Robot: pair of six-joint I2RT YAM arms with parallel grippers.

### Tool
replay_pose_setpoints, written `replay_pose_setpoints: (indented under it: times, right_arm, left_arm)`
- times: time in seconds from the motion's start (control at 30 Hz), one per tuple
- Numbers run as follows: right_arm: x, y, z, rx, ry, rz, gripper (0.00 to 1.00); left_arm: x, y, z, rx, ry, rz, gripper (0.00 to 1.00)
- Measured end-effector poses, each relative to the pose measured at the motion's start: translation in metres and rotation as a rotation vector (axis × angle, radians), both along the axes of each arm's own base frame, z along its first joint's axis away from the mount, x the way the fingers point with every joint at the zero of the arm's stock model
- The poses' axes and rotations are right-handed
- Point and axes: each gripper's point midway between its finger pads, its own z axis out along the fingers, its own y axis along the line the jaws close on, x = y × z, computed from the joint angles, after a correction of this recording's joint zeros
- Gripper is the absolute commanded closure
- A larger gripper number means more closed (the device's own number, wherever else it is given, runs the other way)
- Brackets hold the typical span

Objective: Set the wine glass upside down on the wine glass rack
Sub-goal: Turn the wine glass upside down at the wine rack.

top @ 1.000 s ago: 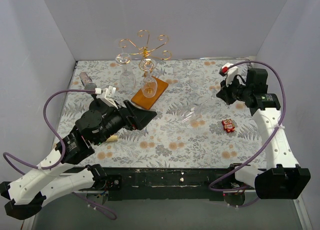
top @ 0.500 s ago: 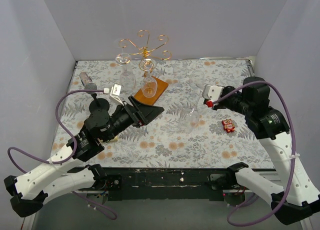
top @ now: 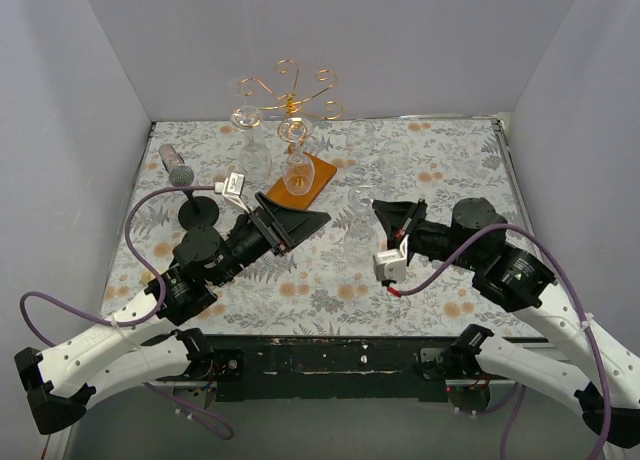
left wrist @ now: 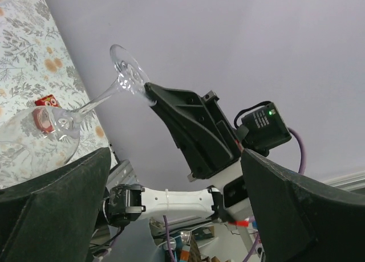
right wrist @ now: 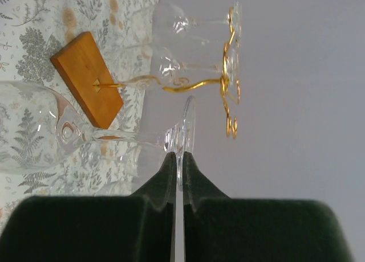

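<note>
Top external view: right tool (top: 384, 211) is closed tight on the foot of the wine glass (top: 358, 223), pinching the thin foot disc edge-on. Right wrist view confirms it, with both fingers pressed flat on the rim of the foot and the stem running away to the bowl. The glass hangs tilted, foot up at the tool and bowl lower, over the middle of the worktop (top: 450, 170). The bowl looks clear of the cloth, but I can't be sure of that.

Left tool (top: 298, 216) has its jaws wide apart and holds nothing. It is aimed toward the glass and parked just beside the wooden base (top: 302, 184) of the rack (top: 290, 102).

The rack stands at the back of the worktop, and two other glasses (top: 252, 145) already hang bowl-down from its spiral arms. Other arms look free. A microphone stand (top: 198, 211) sits at far left, not involved.

Progress, as I judge it: pickup is done, the grip is on the foot, and the glass is roughly inverted. It is near the rack but apart from it, with no contact with any wire arm.

Left to do:
- Carry the glass back-left to a free spiral.
- Slide the stem in so the foot rests on the wire.
- Let go and back out.

About halfway.
</note>
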Motion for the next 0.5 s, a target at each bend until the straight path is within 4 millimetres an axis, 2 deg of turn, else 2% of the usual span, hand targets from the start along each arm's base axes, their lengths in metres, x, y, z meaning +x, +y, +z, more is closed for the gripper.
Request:
replay_pose_setpoints:
  times: [0.3, 0.5]
  right_arm:
    - [-0.039, 0.040, -0.025, -0.075, -0.159, 0.153, 0.99]
    - [-0.039, 0.043, -0.022, -0.073, -0.192, 0.144, 0.99]
  left_arm:
    - [0.003, 0.004, -0.033, -0.027, 0.093, 0.017, 0.11]
    - [0.001, 0.013, -0.037, -0.055, 0.107, 0.034, 0.13]
